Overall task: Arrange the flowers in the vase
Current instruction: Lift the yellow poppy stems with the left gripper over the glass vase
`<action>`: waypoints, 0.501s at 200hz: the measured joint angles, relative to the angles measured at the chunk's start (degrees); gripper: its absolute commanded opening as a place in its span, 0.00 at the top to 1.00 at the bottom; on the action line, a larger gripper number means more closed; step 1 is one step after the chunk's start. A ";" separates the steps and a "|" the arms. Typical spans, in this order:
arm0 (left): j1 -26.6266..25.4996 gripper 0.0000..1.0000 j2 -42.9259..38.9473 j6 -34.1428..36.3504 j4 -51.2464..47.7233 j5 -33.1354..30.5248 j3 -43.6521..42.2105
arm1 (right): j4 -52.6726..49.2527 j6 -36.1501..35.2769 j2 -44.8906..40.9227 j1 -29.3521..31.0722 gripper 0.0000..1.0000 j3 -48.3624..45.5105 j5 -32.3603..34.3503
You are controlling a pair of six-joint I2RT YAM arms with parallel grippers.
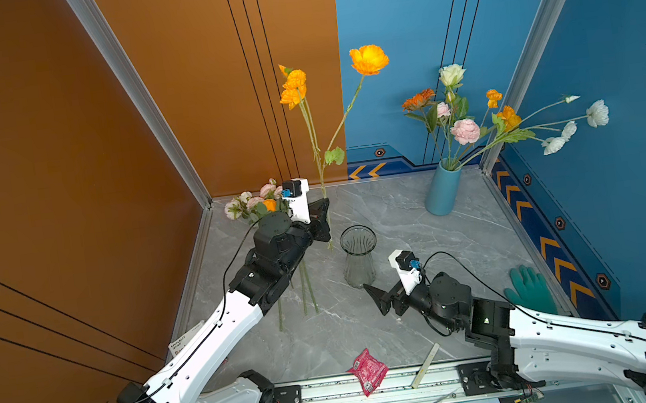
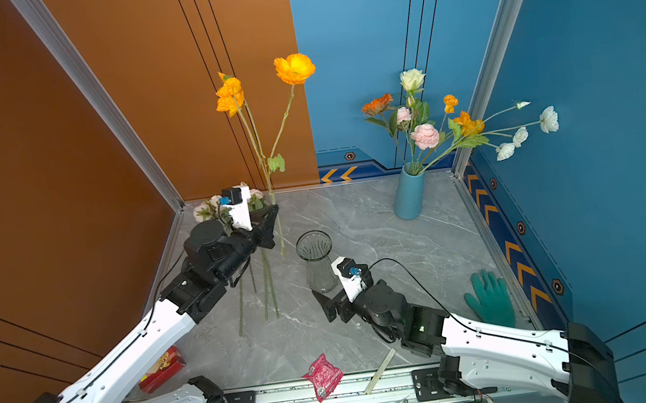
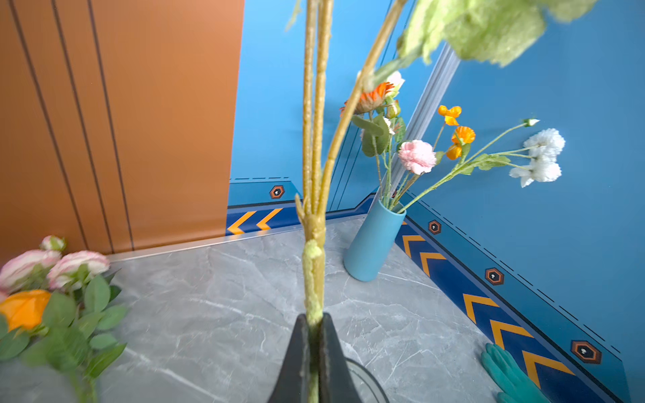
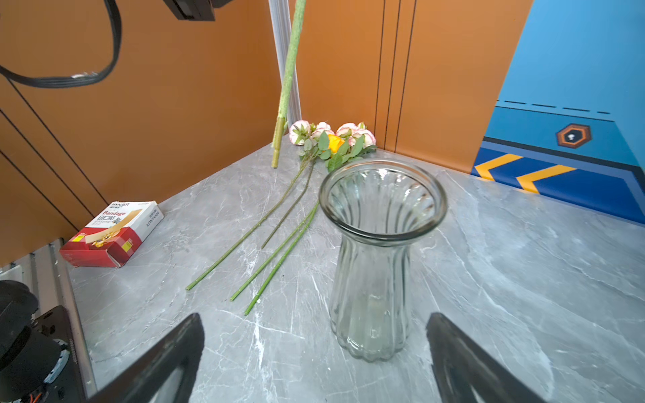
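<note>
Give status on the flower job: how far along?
Done: the blue vase already holds a mixed bunch. In hand: left jaws are shut on the stem of an orange flower, held upright beside the glass vase, which is empty; right jaws stand open near it. Left: that stem goes in, then the pink and orange flowers lying on the table.

Left jaws clamped — right jaws spread.

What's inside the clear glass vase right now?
Nothing: the glass vase is see-through and empty down to its base. The flower stem hangs beside it, outside. Nothing is covered.
</note>
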 measured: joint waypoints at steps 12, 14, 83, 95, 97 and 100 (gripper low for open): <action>-0.96 1.00 2.27 0.98 3.61 0.39 0.07 | -1.81 0.85 -1.57 -0.39 0.00 0.00 0.02; -1.09 1.00 2.64 1.14 4.20 0.44 0.07 | -1.97 0.92 -1.73 -0.42 0.00 0.00 0.00; -4.81 1.00 9.92 3.63 14.80 1.07 -0.13 | -8.74 3.19 -7.04 -0.70 0.00 -0.02 0.02; -5.66 1.00 10.25 4.26 15.52 1.03 -0.98 | -9.18 3.43 -7.89 -0.70 0.00 -0.04 0.04; -5.81 1.00 10.25 4.28 15.56 1.03 -1.22 | -9.20 3.43 -8.02 -0.70 0.00 -0.07 0.04; -6.01 1.00 10.25 4.44 15.85 1.01 -1.62 | -9.20 3.54 -8.17 -0.70 0.00 -0.13 0.04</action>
